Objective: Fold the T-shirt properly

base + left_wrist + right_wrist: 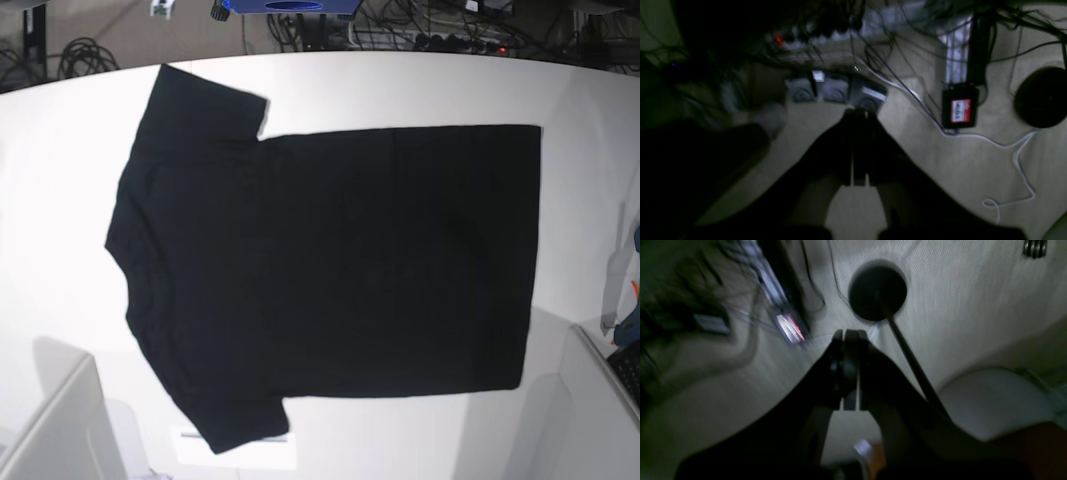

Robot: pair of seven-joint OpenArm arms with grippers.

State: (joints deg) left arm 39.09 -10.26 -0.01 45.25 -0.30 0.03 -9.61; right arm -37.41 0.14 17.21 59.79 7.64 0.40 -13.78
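Well apart: T-shirt point(330, 260) flat, both end effectors elsewhere

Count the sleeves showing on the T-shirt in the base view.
2. Both are on the T-shirt's left end: one sleeve points toward the table's far edge, the other sleeve toward the near edge.

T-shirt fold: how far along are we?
Done: the T-shirt lies spread flat on the white table, plain black side up, both sleeves out. In hand: nothing; the left gripper and right gripper are shut, empty, aimed at the floor. Left: every fold.
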